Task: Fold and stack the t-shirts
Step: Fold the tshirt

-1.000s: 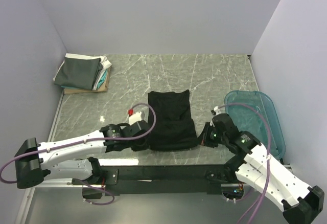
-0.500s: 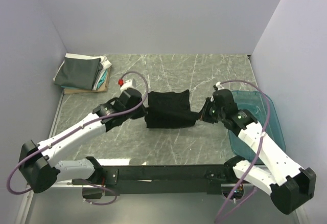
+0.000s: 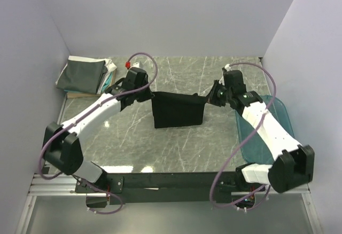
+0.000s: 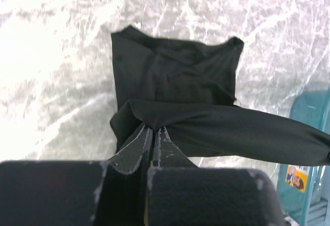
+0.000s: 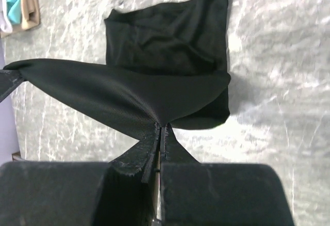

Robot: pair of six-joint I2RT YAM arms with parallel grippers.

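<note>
The black t-shirt lies at the middle of the marble table, its near edge lifted and carried over toward the back. My left gripper is shut on its left corner, my right gripper on its right corner; the held hem is stretched taut between them. In the left wrist view the gripper pinches the black cloth. In the right wrist view the gripper pinches the black cloth. A stack of folded shirts, dark grey on top, sits at the back left.
A translucent teal tub stands at the right edge, under my right arm. White, teal and tan cloth edges show in the right wrist view. Grey walls close in the table on three sides.
Both grippers have carried the shirt's near edge up and toward the back, from the front of the table to over its middle. The shirt is now folded roughly in half.
</note>
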